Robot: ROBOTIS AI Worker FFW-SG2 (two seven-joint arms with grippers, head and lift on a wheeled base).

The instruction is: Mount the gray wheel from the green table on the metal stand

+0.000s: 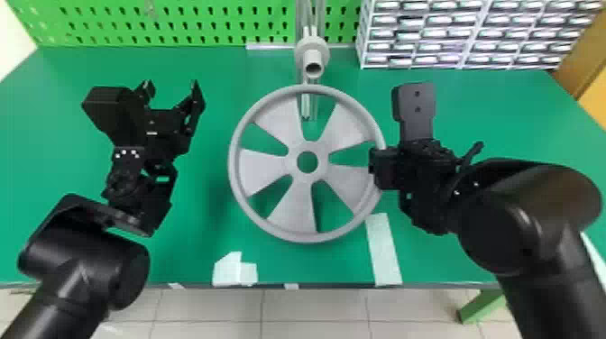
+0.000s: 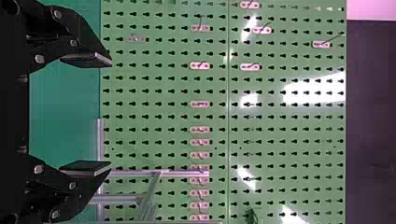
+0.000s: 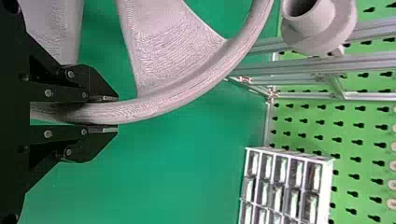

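Head view bright, mostly even. Light looks like it's from overhead: soft shadows on the smooth green tabletop (image 1: 194,252) around and under the round gray five-spoke plastic wheel (image 1: 295,227), pale sheen on the curved shell of the glossy black right arm (image 1: 527,216). Strong glare on the fronts of the white-framed small-drawer cabinet (image 1: 462,34). Left wrist view: hard white reflections scattered over the green perforated pegboard (image 2: 163,91), dark panel (image 2: 371,121) past it dim. Right wrist view: tabletop evenly lit, darker near the wheel.

Gray wheel (image 1: 308,218) — matt, finely ridged plastic, probably, metal stand (image 3: 373,63) — smooth, table (image 1: 194,257) satiny.
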